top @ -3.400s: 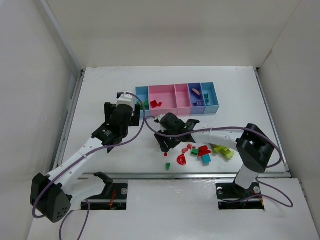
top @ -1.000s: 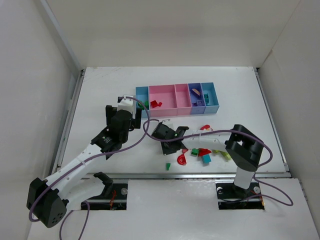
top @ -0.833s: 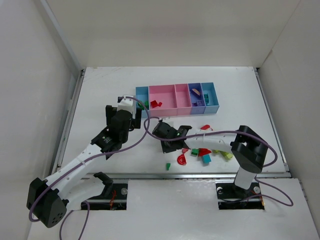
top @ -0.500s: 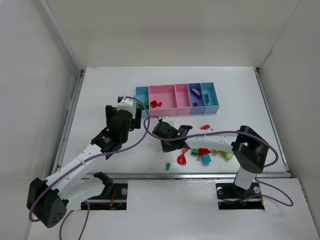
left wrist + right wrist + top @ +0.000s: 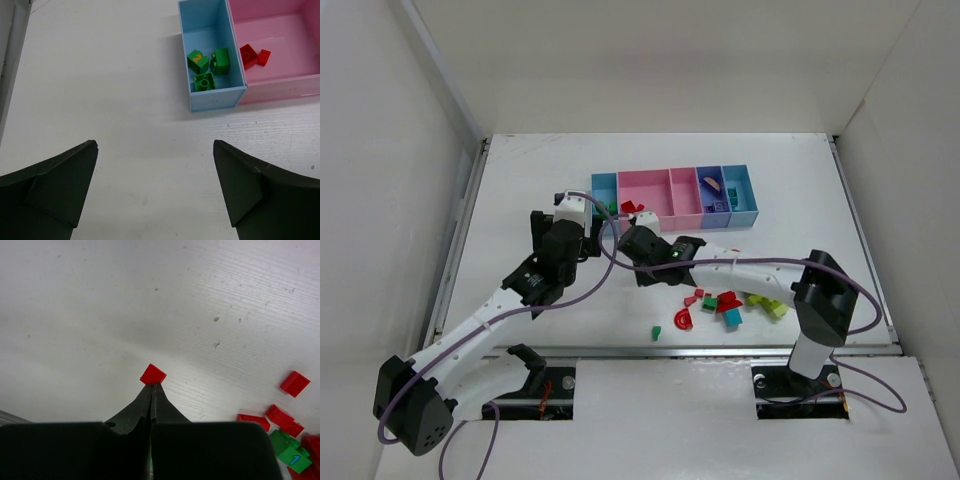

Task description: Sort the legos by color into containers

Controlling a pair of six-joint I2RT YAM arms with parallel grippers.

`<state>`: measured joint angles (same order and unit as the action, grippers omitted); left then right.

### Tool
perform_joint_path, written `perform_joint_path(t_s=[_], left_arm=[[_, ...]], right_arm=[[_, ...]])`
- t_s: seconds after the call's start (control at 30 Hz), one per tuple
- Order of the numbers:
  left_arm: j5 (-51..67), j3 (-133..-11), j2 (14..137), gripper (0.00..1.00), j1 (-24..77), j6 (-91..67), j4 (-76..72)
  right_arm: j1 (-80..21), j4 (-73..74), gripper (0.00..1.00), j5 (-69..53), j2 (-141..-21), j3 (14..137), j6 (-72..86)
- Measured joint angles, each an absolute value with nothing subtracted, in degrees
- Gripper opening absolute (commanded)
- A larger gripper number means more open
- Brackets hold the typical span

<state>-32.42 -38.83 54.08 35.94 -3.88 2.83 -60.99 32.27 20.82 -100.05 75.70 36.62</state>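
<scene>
One red lego (image 5: pixel 153 374) is pinched in the closed right jaws, just swung from the pile (image 5: pixel 725 303) toward the pink bin (image 5: pixel 650 190) ahead, so I'd guess a drop's next; left jaws hang open.

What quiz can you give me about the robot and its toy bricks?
1. True or false: the left gripper is shut on a brick.
2. What colour is the small brick pinched by the right gripper? A green, B red, C purple.
3. How many green bricks lie in the light blue bin that the left wrist camera sees?

Key: 1 false, it is open and holds nothing. 2 B. 3 three.
</scene>
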Motion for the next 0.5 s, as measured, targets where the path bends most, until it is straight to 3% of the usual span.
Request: perform_joint_path(t_s=[0.2, 0.5], left_arm=[[-32.7, -38.8, 54.1, 1.00, 35.9, -3.9, 2.8], [-33.5, -38.8, 54.0, 1.00, 35.9, -4.1, 3.8]], right_arm=[[-57.4, 33.0, 0.00, 21.4, -100.5, 79.0, 33.3], [-45.9, 31.2, 0.00, 20.7, -108.5, 96.9, 25.4]])
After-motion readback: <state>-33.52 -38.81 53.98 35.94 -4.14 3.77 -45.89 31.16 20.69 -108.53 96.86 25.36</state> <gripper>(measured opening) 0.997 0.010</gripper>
